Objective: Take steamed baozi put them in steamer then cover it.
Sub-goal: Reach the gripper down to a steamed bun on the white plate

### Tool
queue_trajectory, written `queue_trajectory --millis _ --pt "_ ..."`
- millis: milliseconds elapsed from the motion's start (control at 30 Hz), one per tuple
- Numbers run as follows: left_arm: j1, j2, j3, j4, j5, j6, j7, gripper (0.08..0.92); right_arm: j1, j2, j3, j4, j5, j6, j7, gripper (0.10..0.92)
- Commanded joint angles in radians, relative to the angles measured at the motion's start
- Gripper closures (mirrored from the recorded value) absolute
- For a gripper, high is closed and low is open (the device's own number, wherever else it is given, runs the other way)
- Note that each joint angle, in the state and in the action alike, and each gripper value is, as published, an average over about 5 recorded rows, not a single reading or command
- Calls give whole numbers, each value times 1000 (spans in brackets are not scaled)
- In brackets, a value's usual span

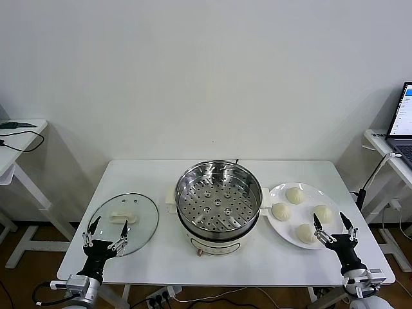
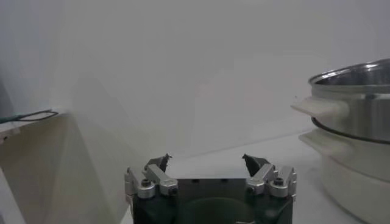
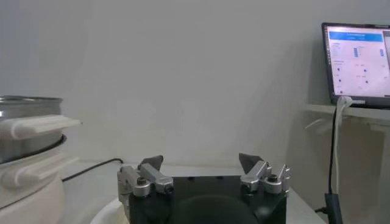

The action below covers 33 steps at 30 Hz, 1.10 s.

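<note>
Four buns [image 1: 300, 214] sit on a plate [image 1: 278, 193] beside the empty steamer [image 1: 217, 203]; left end effector [image 1: 107, 233] and right end effector [image 1: 333, 226] hover spread wide, gripping nothing.

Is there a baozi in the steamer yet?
No, the steamer shows only its bare perforated tray, and all four baozi sit on the white plate beside it.

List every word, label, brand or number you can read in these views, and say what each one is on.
No text can be read.
Laptop screen: blue header and rows of small text, too blurred to read.
Steamer, glass lid, plate and baozi: no visible markings.
</note>
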Motion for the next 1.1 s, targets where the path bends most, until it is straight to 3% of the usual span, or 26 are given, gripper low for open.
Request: queue_trajectory --millis 33,133,300,467,767,967,1100 --pt "-1 4 -3 -7 1 0 3 177 44 -51 0 -10 -30 -28 5 203" --pt "-2 8 -5 -10 1 0 3 177 90 -111 -8 -14 -91 -58 15 203" --pt "-5 14 -8 -20 0 1 3 177 212 -296 -67 -48 -327 -131 16 203" --pt "-8 16 -8 -32 -1 4 2 177 371 -491 -191 -112 -488 -189 -71 203" --pt "-9 12 -2 -43 0 7 -3 177 872 -711 -711 -311 -579 -252 -545 203" --pt "-9 12 3 -53 3 12 -9 177 1249 -665 -1081 -454 -600 -286 -822 203" --pt "-8 8 3 -52 6 13 -12 177 1423 -585 -1257 -546 -634 -298 -914 203"
